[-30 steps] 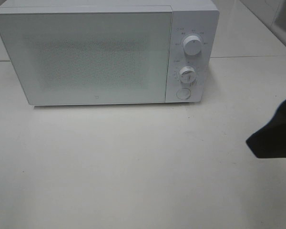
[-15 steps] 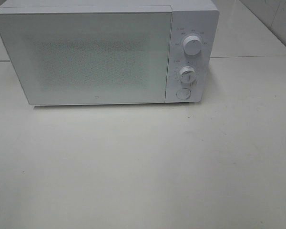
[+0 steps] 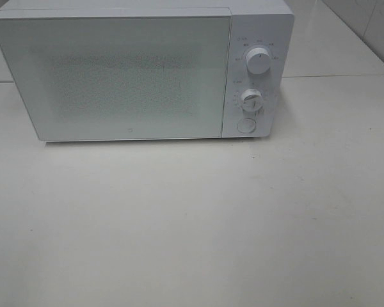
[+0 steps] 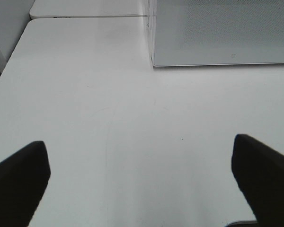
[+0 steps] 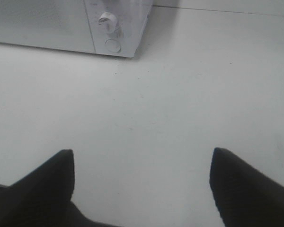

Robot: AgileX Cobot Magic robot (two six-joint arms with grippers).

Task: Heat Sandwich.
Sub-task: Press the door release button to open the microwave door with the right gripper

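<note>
Exterior high view shows you a white microwave (image 3: 141, 70) on the table (image 3: 192, 224), its door shut. On its right side are the top knob (image 3: 258, 61) and the low knob (image 3: 251, 99). You cannot tell where the sandwich is. Your left claw (image 4: 138, 144) and right claw (image 5: 142, 153) hang over the table, both wide apart and holding nothing.

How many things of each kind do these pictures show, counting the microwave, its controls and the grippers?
White box-shaped microwave oven: 1
Round white knobs: 2, upper knob and lower knob
Round white button: 1
Black grippers, both open: 2, left gripper and right gripper
Total: 6
</note>
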